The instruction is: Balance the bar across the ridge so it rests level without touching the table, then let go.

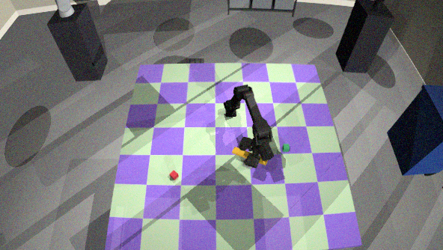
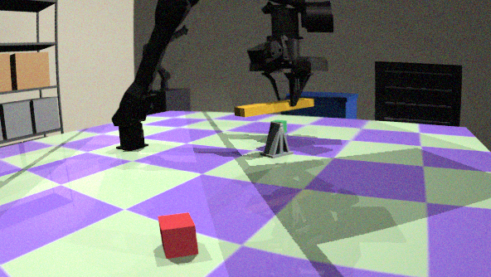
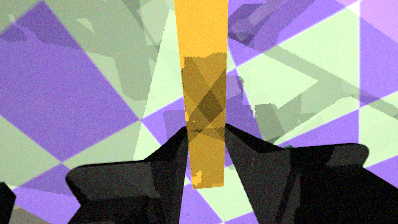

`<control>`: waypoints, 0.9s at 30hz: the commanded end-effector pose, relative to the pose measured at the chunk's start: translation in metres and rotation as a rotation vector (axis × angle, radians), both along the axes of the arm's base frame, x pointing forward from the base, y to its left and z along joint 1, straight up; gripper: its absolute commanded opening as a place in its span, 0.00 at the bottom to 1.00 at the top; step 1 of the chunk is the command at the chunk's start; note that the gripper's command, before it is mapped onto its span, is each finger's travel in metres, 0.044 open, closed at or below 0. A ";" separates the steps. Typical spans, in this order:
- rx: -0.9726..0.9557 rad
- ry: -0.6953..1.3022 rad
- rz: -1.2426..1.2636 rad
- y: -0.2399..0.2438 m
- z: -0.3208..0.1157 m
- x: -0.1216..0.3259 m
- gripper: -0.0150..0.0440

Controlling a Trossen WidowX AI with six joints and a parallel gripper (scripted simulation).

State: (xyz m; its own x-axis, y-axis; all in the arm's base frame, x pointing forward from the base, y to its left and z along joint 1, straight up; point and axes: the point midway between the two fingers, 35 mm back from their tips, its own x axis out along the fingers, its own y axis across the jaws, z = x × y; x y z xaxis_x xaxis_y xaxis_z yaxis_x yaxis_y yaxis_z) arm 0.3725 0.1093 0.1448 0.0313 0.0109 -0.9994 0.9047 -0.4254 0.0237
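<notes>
Currently fingers of the gripper (image 1: 252, 151) (image 2: 285, 101) (image 3: 206, 131) are clamped on the yellow bar (image 1: 239, 151) (image 2: 259, 109) (image 3: 202, 30), one pad per long side. Bar is up in the air, above the grey ridge (image 2: 277, 140), not touching it. Exterior view: ridge stands below the bar, green cube (image 1: 286, 147) (image 2: 284, 123) behind it, red cube (image 1: 173, 175) (image 2: 178, 235) well apart toward 7 o'clock. Top view: bar's one end points to about 10 o'clock, other to about 4; green cube near at 2 o'clock, red at 8.

Grip is off-center: wrist view has a short stub at 6 o'clock, long part running out of view at 12. Handling guess: rigid, straight, probably light, wood or plastic type. Shouldn't bend or crush, so firm squeeze OK. Smooth flat sides could slip; long overhang probably wants to droop or twist in the pads. Better hold is mid-length, pads square on both side faces, if a regrasp is practical. With this hold, put the bar's middle over the ridge top, not the fingers. Lower level, bar crossways to the crest, open slowly and evenly. Narrow crest, so small centering error or finger drag likely tips it.
</notes>
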 end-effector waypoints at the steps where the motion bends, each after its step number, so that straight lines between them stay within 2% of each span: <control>1: -0.002 0.001 -0.003 -0.001 -0.007 0.000 0.25; 27: -0.002 0.001 -0.004 -0.002 -0.019 -0.001 0.25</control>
State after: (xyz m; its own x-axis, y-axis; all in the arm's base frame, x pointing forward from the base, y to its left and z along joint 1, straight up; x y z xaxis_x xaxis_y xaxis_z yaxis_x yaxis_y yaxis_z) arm 0.3716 0.1077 0.1262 0.0271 0.0096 -0.9996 0.9034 -0.4283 0.0203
